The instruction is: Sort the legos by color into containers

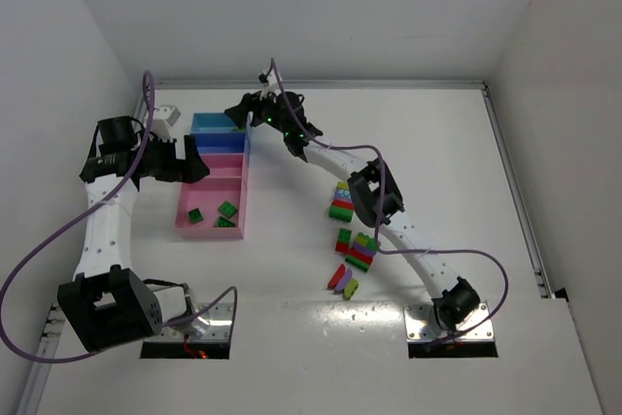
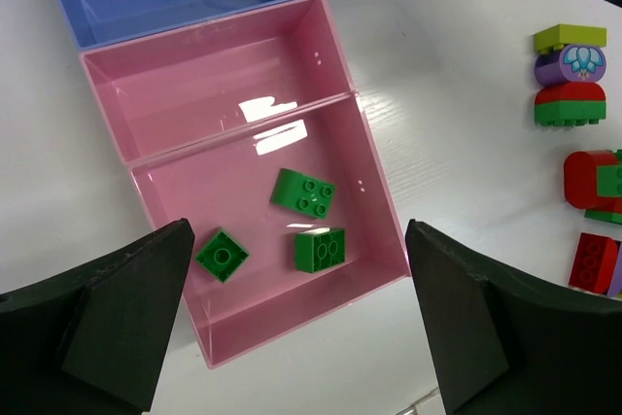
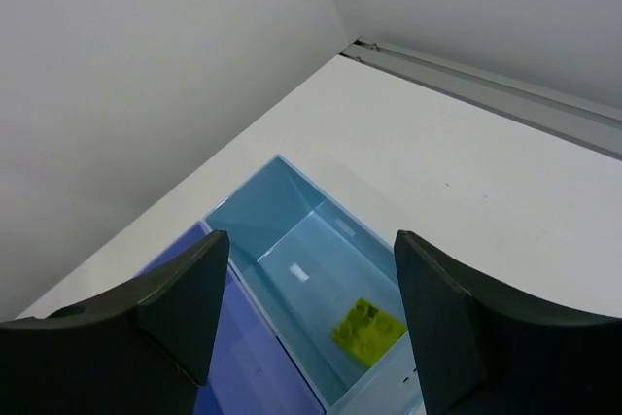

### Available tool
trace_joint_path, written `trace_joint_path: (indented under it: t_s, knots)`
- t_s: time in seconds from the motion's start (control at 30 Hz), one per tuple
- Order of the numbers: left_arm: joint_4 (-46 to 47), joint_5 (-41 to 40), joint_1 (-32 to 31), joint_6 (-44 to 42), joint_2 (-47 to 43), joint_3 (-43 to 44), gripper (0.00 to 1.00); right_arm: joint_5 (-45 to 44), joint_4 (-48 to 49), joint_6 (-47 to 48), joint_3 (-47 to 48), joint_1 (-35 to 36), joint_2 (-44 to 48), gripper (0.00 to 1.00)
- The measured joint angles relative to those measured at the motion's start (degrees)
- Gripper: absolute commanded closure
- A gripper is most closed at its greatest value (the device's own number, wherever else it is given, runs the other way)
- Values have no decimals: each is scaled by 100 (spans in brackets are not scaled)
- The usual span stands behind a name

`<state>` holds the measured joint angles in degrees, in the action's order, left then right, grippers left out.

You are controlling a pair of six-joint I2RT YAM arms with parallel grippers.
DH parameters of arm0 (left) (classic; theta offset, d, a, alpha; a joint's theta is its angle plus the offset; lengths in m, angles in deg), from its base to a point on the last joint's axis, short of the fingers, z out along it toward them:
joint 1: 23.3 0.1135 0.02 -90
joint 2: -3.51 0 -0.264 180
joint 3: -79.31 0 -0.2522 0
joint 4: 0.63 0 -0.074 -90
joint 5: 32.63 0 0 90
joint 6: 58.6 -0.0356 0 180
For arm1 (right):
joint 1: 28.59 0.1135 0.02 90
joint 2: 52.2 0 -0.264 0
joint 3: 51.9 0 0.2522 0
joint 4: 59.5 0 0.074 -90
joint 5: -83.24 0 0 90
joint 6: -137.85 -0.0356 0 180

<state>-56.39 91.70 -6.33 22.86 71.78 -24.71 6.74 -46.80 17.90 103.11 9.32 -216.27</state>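
Observation:
The containers are a row of joined trays: light blue [image 1: 207, 122], darker blue [image 1: 216, 142], small pink [image 1: 216, 162] and large pink [image 1: 202, 193]. Three green legos [image 2: 302, 192] lie in the large pink tray [image 2: 209, 191]. One yellow-green brick [image 3: 368, 329], slightly blurred, is in the light blue tray [image 3: 282, 221]. My left gripper [image 2: 296, 337] is open and empty above the large pink tray's near end; it also shows in the top view [image 1: 197, 170]. My right gripper [image 3: 306, 337] is open and empty over the light blue tray, seen from above [image 1: 237, 112].
Loose legos and multicoloured stacks [image 1: 341, 199] [image 1: 358, 250] lie right of the trays, partly under my right arm. Some show in the left wrist view [image 2: 570, 75].

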Motion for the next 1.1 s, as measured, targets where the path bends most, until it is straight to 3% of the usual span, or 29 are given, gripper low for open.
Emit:
trace_joint_path:
  t_s: [0.13, 0.23, 0.4, 0.6, 0.73, 0.97, 1.1]
  knots:
    - [-7, 39, 0, -52, -2, 0, 3, 103, -140, 48, -22, -39, 44, 16]
    - [35, 133, -7, -72, -2, 0, 3, 313, -592, 271, -389, -109, 420, 12]
    - [219, 138, -459, -50, -2, 13, 3, 872, -2061, 1064, -1467, -608, 2020, 10]
    - [557, 105, -1572, 59, 90, 212, 8, 1572, -3620, 2332, -2953, -1943, 4623, 13]
    - [1340, -291, -2568, 627, 160, -37, 15, 1659, -4207, 2830, -4645, -2817, 6172, 13]
    - [2387, -1602, -4601, 2004, 308, -850, 18, 1346, -4972, 3095, -7385, -3386, 7479, 13]
    - [2686, -2304, -5163, 2566, 872, -673, 12, 1261, -5184, 3097, -8155, -3768, 8096, 13]
